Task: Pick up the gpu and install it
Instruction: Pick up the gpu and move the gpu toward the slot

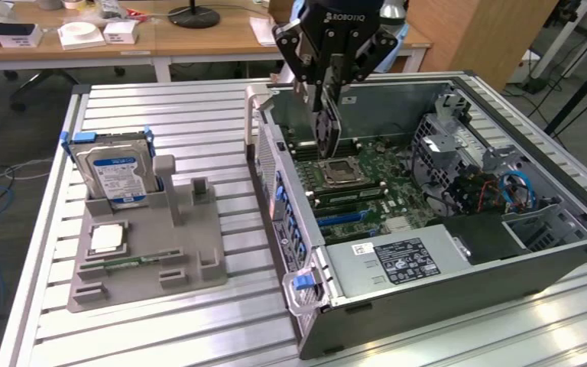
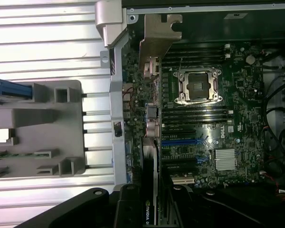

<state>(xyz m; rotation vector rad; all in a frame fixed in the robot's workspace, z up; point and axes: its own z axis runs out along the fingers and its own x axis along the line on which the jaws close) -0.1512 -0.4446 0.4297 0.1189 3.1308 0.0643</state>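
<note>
- The computer case (image 1: 538,252) lies on its side with the side panel off, so the motherboard (image 1: 375,206) faces up and can be reached from above.
- The power supply (image 1: 406,260) fills the nearest corner of the case.
- Beside the case, on the exterior view's left, a grey fixture (image 1: 202,260) holds a hard drive (image 1: 115,172) upright in a slot, probably so parts can be gripped by their top edge.
- The CPU socket (image 1: 339,172) sits mid-board. The blue expansion slot (image 1: 345,218) nearer the camera is unoccupied.
- The gpu (image 1: 326,130) hangs edge-on above the board, close to the socket and clear of every slot. It is not seated.
- The wrist view shows the metal bracket (image 2: 159,40) at the card's end away from the fingers.
- The gripper (image 1: 326,92) is closed partway onto the gpu, clamping its flat faces. This grip likely keeps the card straight for alignment.
</note>
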